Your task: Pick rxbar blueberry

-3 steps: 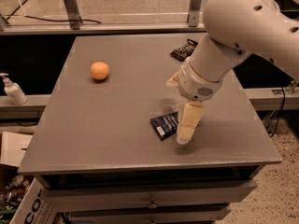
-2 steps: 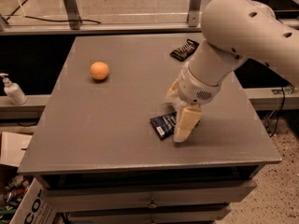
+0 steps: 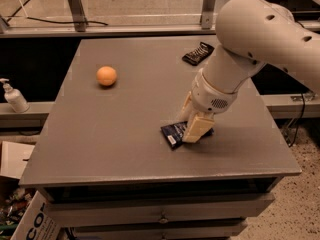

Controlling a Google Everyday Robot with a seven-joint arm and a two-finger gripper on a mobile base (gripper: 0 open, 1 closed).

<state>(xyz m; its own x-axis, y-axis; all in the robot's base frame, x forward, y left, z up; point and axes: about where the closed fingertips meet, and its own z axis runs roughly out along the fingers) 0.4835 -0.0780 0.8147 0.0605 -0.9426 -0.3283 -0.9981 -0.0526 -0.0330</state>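
Observation:
The rxbar blueberry (image 3: 174,132) is a flat dark navy wrapper with a white end patch. It lies on the grey table (image 3: 115,129), right of centre and near the front. My gripper (image 3: 191,118) points down right over the bar's right half. Its fingers are apart: the near finger (image 3: 196,128) touches down on the front of the wrapper, and the far one sits behind it. The bar lies flat on the table. Its middle is hidden by the gripper.
An orange ball (image 3: 106,76) sits at the table's left. A smaller black wrapper with pale stripes (image 3: 198,53) lies at the back, beside my arm. A white pump bottle (image 3: 13,97) stands off the table's left edge. A cardboard box (image 3: 35,221) is on the floor.
My gripper has shifted slightly left and settled lower around the bar. The bar, the ball and the black wrapper have not moved.

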